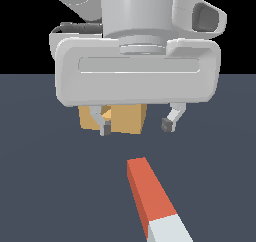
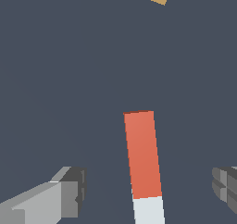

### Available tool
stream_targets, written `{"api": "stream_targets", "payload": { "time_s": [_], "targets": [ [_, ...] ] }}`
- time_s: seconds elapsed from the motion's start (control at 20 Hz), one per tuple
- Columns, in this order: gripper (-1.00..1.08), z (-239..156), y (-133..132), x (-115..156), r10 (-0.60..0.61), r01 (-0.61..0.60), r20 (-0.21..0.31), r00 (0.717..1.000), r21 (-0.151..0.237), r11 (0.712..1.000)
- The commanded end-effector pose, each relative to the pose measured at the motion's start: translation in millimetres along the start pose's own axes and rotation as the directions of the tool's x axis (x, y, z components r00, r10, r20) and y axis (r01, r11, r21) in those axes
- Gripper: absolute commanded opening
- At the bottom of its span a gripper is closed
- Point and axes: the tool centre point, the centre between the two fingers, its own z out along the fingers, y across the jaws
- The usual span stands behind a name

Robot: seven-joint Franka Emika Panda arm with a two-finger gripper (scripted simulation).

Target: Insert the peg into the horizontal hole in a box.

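The long square red-orange and grey-white peg [image 1: 152, 201] lies on the dark desk [image 1: 45, 176], apart from the tan cardboard-coloured box [image 1: 127, 118]; the white arm's fingers [image 1: 105, 128] hang between, spread wide, empty, partly hiding the box.

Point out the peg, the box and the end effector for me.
peg [image 1: 148, 190]: exterior view, on its red half.
box [image 1: 127, 118]: exterior view, on the tan face showing between the fingers.
end effector [image 1: 135, 125]: exterior view, midway between its spread fingertips.

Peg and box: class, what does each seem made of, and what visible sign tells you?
Peg: smooth, matte, probably painted plastic or wood; flat red-orange and pale grey-white colour blocks, no grain. Box: looks like cardboard or plain wood; even tan, dull faces. Both are simulator renders, so material stays uncertain.
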Motion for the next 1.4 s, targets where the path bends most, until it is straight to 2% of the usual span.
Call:
{"api": "stream_targets", "payload": {
  "time_s": [0.0, 0.3, 0.6, 0.95, 1.35],
  "targets": [
    [1.00, 10.7, 2.1, -24.0, -0.021, 0.021, -0.001, 1.000, 0.000, 1.000],
    [1.00, 33.0, 9.9, -74.0, -0.064, 0.064, -0.004, 0.998, -0.001, 0.998],
    [1.00, 46.9, 17.1, -105.3, -0.091, 0.091, -0.006, 0.996, -0.001, 0.996],
    [1.00, 54.2, 22.1, -121.9, -0.106, 0.106, -0.007, 0.994, -0.001, 0.994],
    [1.00, 54.2, 23.0, -122.3, -0.106, 0.106, -0.007, 0.994, -0.001, 0.994]
  ]
}}
